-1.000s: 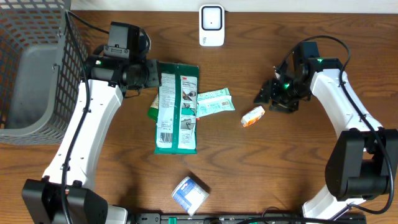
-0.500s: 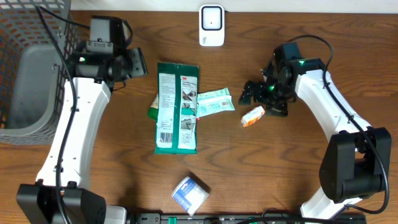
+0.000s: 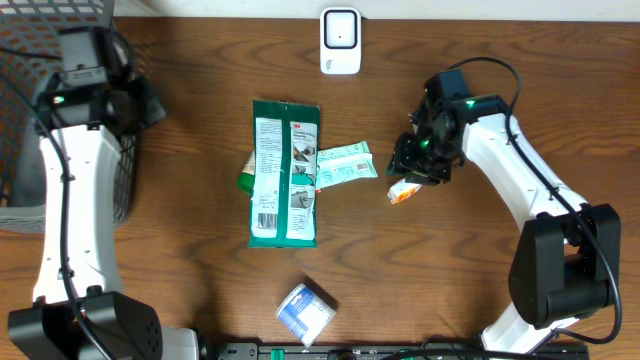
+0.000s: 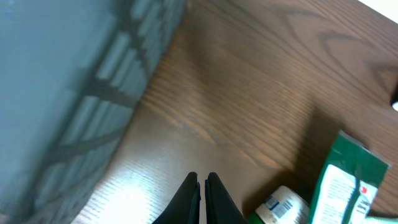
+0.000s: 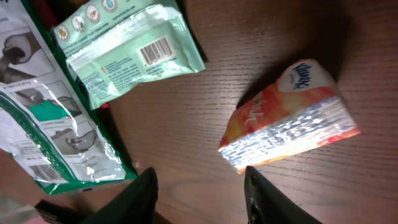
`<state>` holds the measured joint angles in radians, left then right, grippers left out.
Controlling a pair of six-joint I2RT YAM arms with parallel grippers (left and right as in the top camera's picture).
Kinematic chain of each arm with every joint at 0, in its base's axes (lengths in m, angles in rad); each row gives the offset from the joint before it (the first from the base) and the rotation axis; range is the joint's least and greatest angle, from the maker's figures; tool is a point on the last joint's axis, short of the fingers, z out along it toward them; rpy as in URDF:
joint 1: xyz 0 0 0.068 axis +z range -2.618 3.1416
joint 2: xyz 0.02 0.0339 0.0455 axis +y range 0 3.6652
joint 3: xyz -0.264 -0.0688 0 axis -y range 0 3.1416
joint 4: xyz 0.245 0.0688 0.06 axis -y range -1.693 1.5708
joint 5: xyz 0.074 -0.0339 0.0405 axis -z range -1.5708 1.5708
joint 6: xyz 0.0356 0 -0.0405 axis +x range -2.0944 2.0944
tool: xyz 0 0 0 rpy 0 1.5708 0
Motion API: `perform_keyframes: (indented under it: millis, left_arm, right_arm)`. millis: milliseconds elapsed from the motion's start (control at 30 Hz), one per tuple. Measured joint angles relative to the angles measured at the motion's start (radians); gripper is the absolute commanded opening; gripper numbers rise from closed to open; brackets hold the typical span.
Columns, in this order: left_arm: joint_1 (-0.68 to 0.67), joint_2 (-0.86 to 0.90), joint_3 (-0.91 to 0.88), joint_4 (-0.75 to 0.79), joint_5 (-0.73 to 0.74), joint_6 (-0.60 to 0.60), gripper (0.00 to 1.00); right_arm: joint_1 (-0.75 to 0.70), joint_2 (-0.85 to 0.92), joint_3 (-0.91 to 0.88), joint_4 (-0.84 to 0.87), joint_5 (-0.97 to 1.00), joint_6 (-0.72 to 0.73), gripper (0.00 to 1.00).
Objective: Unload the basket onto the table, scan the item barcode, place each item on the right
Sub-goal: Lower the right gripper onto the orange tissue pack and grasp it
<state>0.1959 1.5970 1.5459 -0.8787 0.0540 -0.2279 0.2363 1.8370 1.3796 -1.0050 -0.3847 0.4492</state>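
Note:
A white barcode scanner (image 3: 340,41) stands at the table's far edge. In the middle lies a large green packet (image 3: 286,172), with a small mint packet (image 3: 346,164) beside it, barcode face up (image 5: 134,53). An orange tissue pack (image 3: 405,189) lies right of these. My right gripper (image 3: 408,163) hovers over that pack; in the right wrist view it (image 5: 202,186) is open and empty, the tissue pack (image 5: 292,118) just ahead of its right finger. My left gripper (image 3: 152,106) is by the basket, shut and empty (image 4: 202,180).
A grey plastic basket (image 3: 30,60) with lattice sides fills the far left corner, close to my left arm. A blue-and-white pack (image 3: 306,312) lies near the front edge. A small white-labelled item (image 4: 280,205) peeks from under the green packet (image 4: 348,186).
My left arm has swung left, away from the green packet toward the basket, and its jaws have shut. My right gripper has moved left over the tissue pack.

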Motion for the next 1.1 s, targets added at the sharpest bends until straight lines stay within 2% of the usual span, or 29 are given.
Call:
perform_keyframes:
  millis: [300,433,500,567,600,667,733,833,900,1000,1100]
  left_arm:
    - [0.024,0.0,0.0,0.01,0.019,0.022,0.08]
    - [0.024,0.0,0.0,0.012,0.026,0.027,0.09]
    - [0.024,0.0,0.0,0.012,0.033,0.031,0.17]
    - [0.024,0.0,0.0,0.014,0.043,0.04,0.4]
    - [0.024,0.0,0.0,0.015,0.048,0.043,0.45]
    - [0.024,0.0,0.0,0.02,0.055,0.036,0.5]
    - [0.022,0.0,0.0,0.026,0.064,0.026,0.54]
    - [0.021,0.0,0.0,0.041,0.072,-0.005,0.56]
    - [0.021,0.0,0.0,0.046,0.075,-0.024,0.58]
    - [0.019,0.0,0.0,0.045,0.079,-0.048,0.69]
    - [0.018,0.0,0.001,0.03,0.082,-0.066,0.73]
  right_arm:
    - [0.054,0.0,0.0,-0.051,0.072,0.044,0.62]
    - [0.087,0.0,0.0,-0.094,0.113,0.066,0.63]
    - [0.098,0.0,0.0,-0.11,0.122,0.078,0.63]
    - [0.104,0.0,0.0,-0.129,0.128,0.098,0.63]
    - [0.103,0.0,0.0,-0.136,0.132,0.109,0.63]
    - [0.103,0.0,0.0,-0.146,0.153,0.14,0.63]
    - [0.103,0.0,0.0,-0.151,0.182,0.179,0.68]
    - [0.103,0.0,0.0,-0.153,0.211,0.228,0.68]
    - [0.103,0.0,0.0,-0.151,0.226,0.251,0.72]
    - [0.103,0.0,0.0,-0.147,0.241,0.278,0.7]
    - [0.103,0.0,0.0,-0.146,0.253,0.306,0.71]
